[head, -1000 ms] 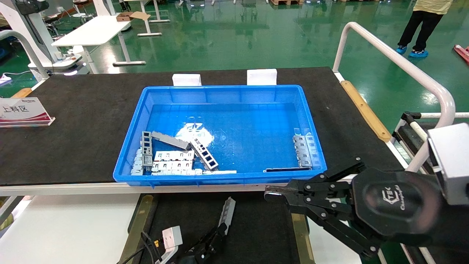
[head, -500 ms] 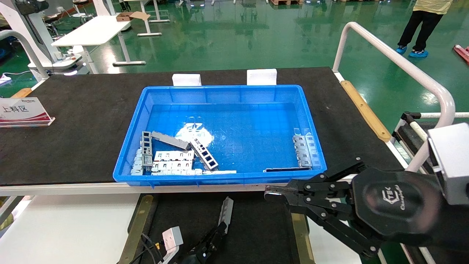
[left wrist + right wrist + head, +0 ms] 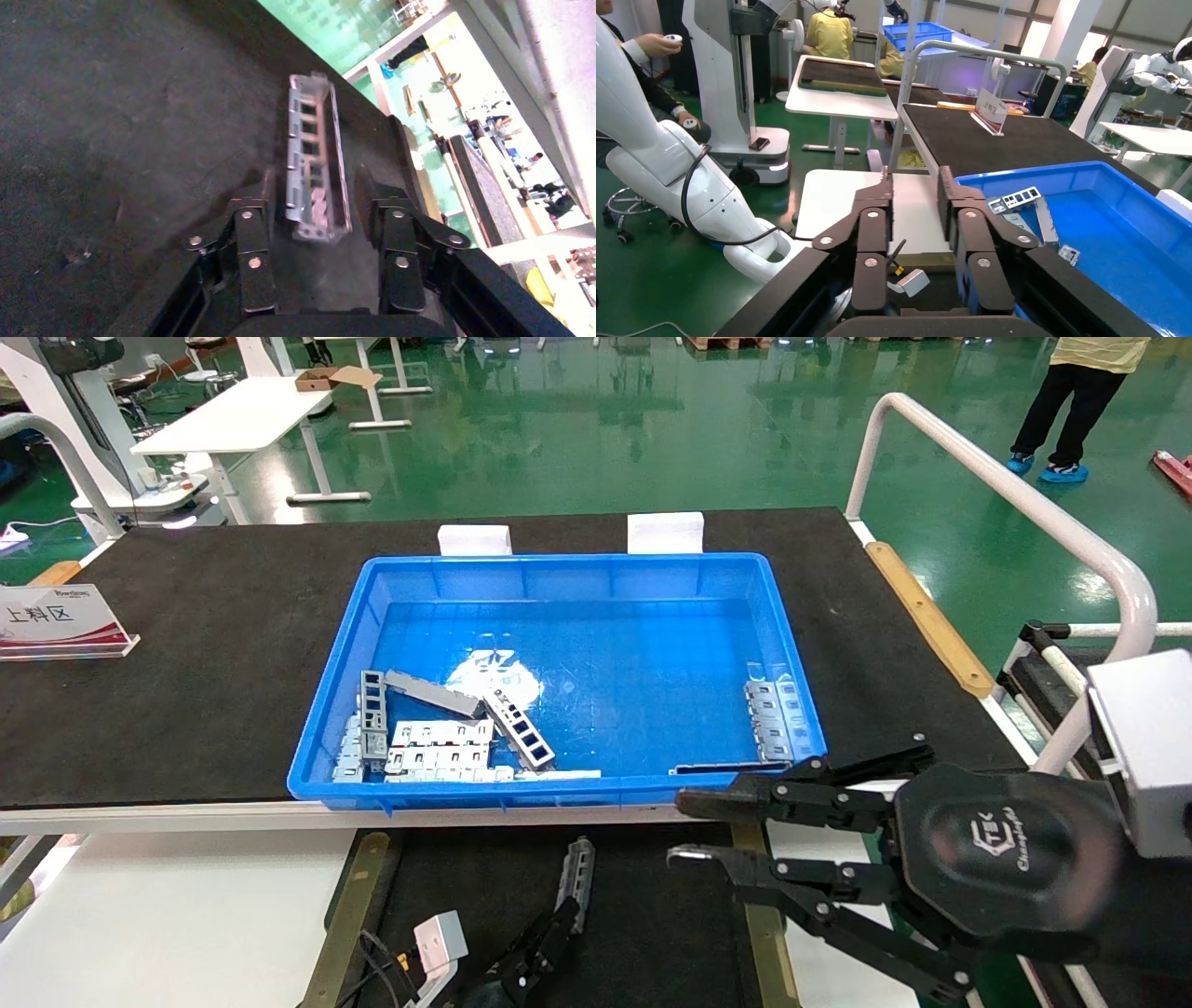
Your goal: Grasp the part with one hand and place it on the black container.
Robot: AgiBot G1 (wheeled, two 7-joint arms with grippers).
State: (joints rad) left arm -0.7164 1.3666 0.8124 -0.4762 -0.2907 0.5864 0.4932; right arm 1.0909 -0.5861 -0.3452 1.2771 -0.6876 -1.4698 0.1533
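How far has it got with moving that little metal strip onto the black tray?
Looks done: the slim silver-grey metal channel strip lies on the shallow matte black tray with tan-gold side strips, outside the blue plastic crate. In hand: the left gripper flanks it, jaws apart, apparently released. Left: drawing that gripper away. The right gripper hovers open near the crate's front corner.

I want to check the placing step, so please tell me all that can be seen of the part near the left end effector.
The part is a slim silver-grey metal channel with raised side walls and a row of rectangular cut-outs. It lies on the black container, near its middle, pointing toward the blue crate. Its near end sits between the spread fingers of the left end effector, which do not seem to touch it.
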